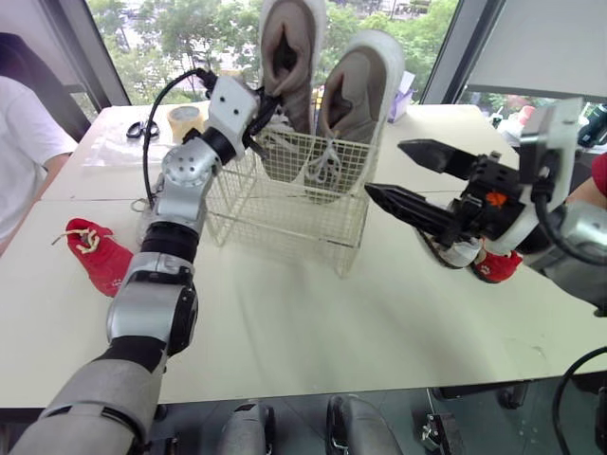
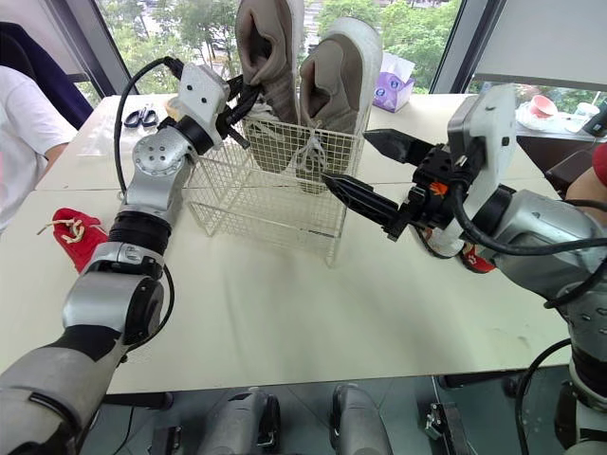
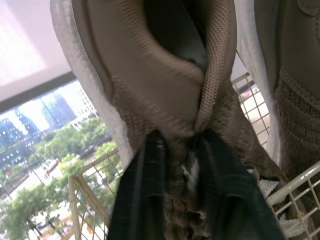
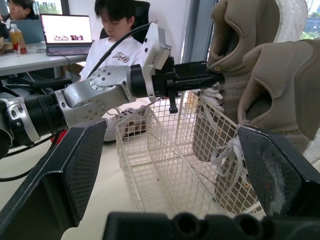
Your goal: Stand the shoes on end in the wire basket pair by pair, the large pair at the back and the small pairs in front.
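Observation:
Two large beige shoes stand on end side by side at the back of the wire basket (image 1: 285, 213), toes down. My left gripper (image 1: 261, 114) reaches over the basket's left rim and is shut on the tongue and laces of the left beige shoe (image 1: 289, 47); its fingers (image 3: 145, 200) pinch the fabric. The right beige shoe (image 1: 356, 85) leans beside it. My right gripper (image 1: 387, 169) hangs open just right of the basket, holding nothing. One small red shoe (image 1: 95, 251) lies on the table at the left. Another small red shoe (image 1: 498, 267) and a pale one (image 1: 455, 254) lie behind my right gripper.
Scissors (image 1: 142, 130) and a tape roll (image 1: 185, 118) lie at the back left of the white table (image 1: 313, 322). A tissue box (image 2: 391, 81) stands behind the basket. A person in a white shirt (image 1: 19, 142) sits at the left edge. The basket's front half holds nothing.

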Controlling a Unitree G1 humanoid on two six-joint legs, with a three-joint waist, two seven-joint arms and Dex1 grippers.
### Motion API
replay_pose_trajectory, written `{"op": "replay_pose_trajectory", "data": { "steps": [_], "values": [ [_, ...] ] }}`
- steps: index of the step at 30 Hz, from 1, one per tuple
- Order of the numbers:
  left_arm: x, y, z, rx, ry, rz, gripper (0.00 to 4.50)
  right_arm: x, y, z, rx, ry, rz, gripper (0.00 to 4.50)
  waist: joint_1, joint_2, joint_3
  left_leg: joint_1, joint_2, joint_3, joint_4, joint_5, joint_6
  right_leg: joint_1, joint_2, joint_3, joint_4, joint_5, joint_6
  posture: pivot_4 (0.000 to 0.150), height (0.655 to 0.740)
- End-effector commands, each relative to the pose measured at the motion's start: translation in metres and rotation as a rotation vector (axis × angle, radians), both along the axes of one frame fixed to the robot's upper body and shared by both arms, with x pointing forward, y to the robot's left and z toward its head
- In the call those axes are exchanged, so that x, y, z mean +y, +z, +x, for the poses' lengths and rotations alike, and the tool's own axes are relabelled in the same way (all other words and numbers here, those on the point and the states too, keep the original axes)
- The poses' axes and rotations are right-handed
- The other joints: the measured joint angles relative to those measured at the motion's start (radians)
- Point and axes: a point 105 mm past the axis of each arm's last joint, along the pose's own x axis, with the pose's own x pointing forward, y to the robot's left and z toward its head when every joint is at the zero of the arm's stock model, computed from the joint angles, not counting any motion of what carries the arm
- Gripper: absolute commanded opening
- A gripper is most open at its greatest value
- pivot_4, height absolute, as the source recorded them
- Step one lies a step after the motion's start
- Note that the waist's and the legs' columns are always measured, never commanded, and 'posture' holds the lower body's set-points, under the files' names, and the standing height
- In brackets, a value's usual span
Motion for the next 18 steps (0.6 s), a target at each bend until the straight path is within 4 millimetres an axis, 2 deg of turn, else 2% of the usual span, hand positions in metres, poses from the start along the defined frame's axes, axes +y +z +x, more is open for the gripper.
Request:
{"op": "replay_pose_trajectory", "data": {
  "steps": [1,3,4,5,9,14,16,18],
  "values": [
    [0.009,0.001,0.001,0.045,0.002,-0.05,2.7,0.0,0.008,0.0,-0.05,0.007,0.011,4.5,0.001,0.0,0.0,0.0,0.0,0.0,0.0,0.0,0.0,0.0,0.0,0.0,0.0,0.0,0.0,0.15,0.74],
    [0.012,0.009,-0.004,0.056,-0.044,-0.103,3.62,0.0,0.007,0.0,-0.049,0.009,0.011,4.5,0.005,0.0,0.0,0.0,0.0,0.0,0.0,0.0,0.0,0.001,0.0,0.0,0.0,0.0,0.0,0.15,0.74],
    [0.013,0.012,-0.009,0.064,-0.078,-0.126,4.22,-0.001,0.007,0.001,-0.047,0.009,0.01,4.5,0.005,0.0,0.0,0.0,0.0,-0.001,0.001,0.0,0.0,0.002,0.0,0.0,0.0,0.0,0.0,0.15,0.74],
    [0.015,0.015,-0.014,0.071,-0.106,-0.14,4.49,-0.001,0.006,0.001,-0.046,0.01,0.009,4.5,0.005,0.0,0.0,0.0,0.0,-0.001,0.001,0.0,0.0,0.002,0.0,0.0,0.0,0.0,0.0,0.15,0.74],
    [0.026,0.021,-0.04,0.136,-0.198,-0.152,4.49,-0.003,0.004,0.001,-0.03,0.015,0.008,4.5,0.0,0.0,0.0,0.0,0.0,-0.001,0.001,0.0,0.0,0.002,0.0,0.0,-0.001,0.0,0.0,0.15,0.74],
    [0.046,0.038,-0.076,0.255,-0.253,-0.211,4.49,-0.006,0.001,0.009,0.002,0.016,0.012,4.5,-0.001,0.0,0.0,0.001,0.0,-0.002,0.0,0.001,-0.001,0.002,0.0,0.0,0.0,0.0,0.0,0.15,0.74],
    [0.057,0.043,-0.087,0.275,-0.248,-0.214,4.49,-0.009,0.002,0.013,0.008,0.01,0.025,4.5,0.0,0.0,0.0,0.001,0.0,-0.002,0.0,0.001,-0.001,0.002,0.0,0.001,0.0,0.0,0.0,0.15,0.74],
    [0.07,0.042,-0.095,0.334,-0.245,-0.245,4.49,-0.019,0.013,0.026,-0.018,-0.055,0.091,4.5,0.001,0.0,0.0,0.002,0.0,-0.002,0.0,0.001,-0.001,0.003,0.0,0.001,0.0,0.0,0.0,0.15,0.74]
  ]
}}
